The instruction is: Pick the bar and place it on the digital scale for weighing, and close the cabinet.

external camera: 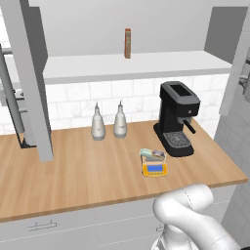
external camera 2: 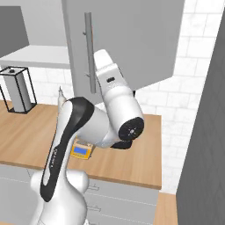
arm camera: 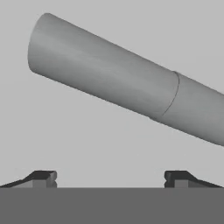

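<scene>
Looking across from behind the arm's left, I see the bar (external camera: 152, 155) already lying on the digital scale (external camera: 155, 168), a small yellow-orange thing with a blue display, out on the wooden bench (external camera: 73, 171) just in front of the coffee machine (external camera: 177, 118). So the weighing part looks done to me. Two pale bottles (external camera: 108, 122) stand further back by the tiles, and a tall red-orange box (external camera: 127, 43) sits upright on the cabinet shelf (external camera: 146, 63). The cabinet (external camera: 34, 83) is open here, its door edge hanging down in front of the bench.

From behind the arm's right, the scale peeks out below the elbow, and the arm reaches up toward a grey cabinet door (external camera 2: 132, 39), close beside its slim vertical handle (external camera 2: 89, 52). That door is swung out from the wall, so closing is what remains.

Down at the hand camera, the claw (arm camera: 110, 177) is spread wide and holds nothing; its two tips (arm camera: 43, 177) stand far apart. The door handle crosses the view slantwise just ahead of them, with flat grey door behind. I judge the arm is lining up to push the door shut.
</scene>
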### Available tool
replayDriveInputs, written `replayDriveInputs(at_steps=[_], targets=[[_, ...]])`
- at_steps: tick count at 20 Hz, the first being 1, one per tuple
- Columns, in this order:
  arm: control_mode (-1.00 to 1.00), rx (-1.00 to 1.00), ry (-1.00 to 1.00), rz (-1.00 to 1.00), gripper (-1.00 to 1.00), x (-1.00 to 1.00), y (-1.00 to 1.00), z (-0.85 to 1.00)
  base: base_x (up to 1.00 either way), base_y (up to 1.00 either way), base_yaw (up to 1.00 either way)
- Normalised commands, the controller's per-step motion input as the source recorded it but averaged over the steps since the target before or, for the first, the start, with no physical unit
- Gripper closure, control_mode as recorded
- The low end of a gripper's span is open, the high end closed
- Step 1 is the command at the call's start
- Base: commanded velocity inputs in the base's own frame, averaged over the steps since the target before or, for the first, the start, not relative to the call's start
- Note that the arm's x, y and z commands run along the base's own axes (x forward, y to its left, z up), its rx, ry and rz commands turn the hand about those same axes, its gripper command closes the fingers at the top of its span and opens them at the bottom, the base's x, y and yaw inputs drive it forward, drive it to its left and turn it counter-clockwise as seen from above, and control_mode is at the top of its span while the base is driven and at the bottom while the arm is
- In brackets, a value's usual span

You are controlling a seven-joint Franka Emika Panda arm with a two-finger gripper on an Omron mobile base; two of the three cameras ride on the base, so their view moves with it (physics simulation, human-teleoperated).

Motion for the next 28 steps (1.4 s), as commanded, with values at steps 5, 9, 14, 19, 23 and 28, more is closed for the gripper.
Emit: replayDriveInputs(at_steps=[5,9,14,19,23,28], targets=[[-1.00,-0.02,0.01,-0.08,-1.00,1.00,1.00,-0.01,0.00,0.00,0.00],[-1.00,-0.01,0.08,-0.09,-1.00,1.00,0.66,-0.02,0.00,0.00,0.00],[-1.00,0.00,0.21,-0.05,-1.00,1.00,0.19,0.00,0.00,0.00,0.00],[-1.00,-0.01,0.12,-0.01,-1.00,1.00,0.04,-0.16,0.00,0.00,0.00],[-1.00,-0.03,-0.02,0.00,-1.00,1.00,0.00,-0.38,0.00,0.00,0.00],[-1.00,-0.02,-0.03,0.00,-1.00,1.00,0.00,-0.39,0.00,0.00,0.00]])
